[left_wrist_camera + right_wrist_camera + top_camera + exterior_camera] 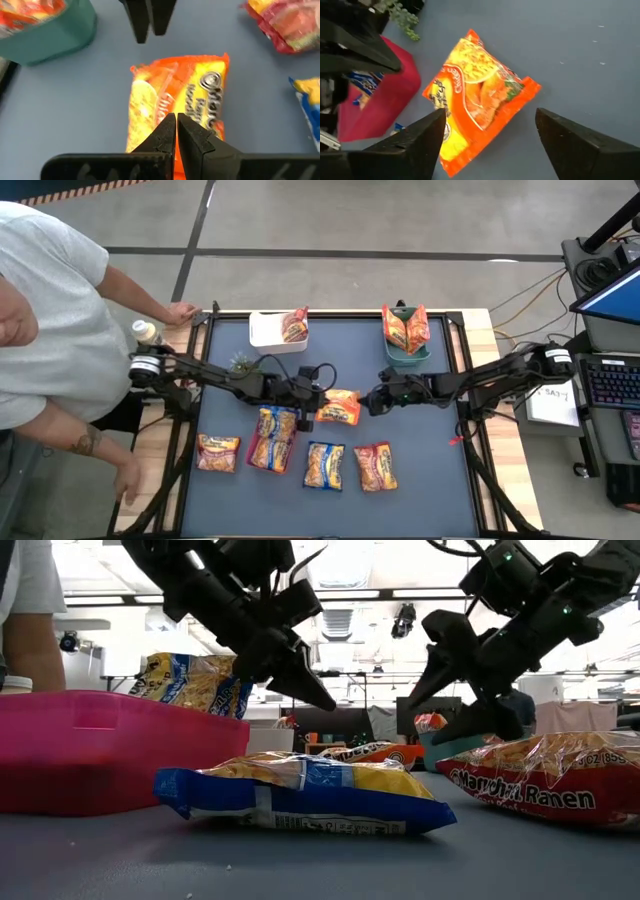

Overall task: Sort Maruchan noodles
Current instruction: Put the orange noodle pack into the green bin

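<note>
Hovering right gripper open over crinkly orange-yellow noodle packet; centring before descending (left gripper closed, beside).

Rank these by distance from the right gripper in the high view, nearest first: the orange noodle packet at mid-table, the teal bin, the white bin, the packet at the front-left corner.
From the right gripper:
1. Orange crinkly plastic noodle packet, just beside its open fingers, mid-table.
2. Teal plastic bin, behind it at the back.
3. White rectangular bin, back, on the left arm's side.
4. Orange-red noodle packet, front-left corner.
</note>
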You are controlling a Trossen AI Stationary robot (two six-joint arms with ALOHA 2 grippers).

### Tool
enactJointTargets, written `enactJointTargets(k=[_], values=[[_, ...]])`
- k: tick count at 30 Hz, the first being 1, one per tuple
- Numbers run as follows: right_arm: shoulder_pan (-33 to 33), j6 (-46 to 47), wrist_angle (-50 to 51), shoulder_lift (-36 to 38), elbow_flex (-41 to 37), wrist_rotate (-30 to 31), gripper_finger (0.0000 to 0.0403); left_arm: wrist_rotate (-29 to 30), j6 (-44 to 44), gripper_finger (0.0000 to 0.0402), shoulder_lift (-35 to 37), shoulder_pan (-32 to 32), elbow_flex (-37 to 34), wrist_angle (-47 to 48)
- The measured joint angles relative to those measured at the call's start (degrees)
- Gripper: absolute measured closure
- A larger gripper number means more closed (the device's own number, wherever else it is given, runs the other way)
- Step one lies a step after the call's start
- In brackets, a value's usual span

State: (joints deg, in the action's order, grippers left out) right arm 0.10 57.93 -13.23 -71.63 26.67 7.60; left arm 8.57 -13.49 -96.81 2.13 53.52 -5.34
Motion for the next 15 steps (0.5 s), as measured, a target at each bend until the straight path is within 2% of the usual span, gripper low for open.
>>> enactJointTargets(k=[5,15], values=[[0.0,0.0,-4.0,-4.6,-0.2,-0.1,0.0086,-0.2,0.6,0.0401,-0.7,0.0,-0.1,0.0],[0.0,-0.9,-16.4,-13.6,-0.1,-1.6,0.0087,-0.2,0.6,0.0402,-0.7,0.0,-0.1,-0.2]])
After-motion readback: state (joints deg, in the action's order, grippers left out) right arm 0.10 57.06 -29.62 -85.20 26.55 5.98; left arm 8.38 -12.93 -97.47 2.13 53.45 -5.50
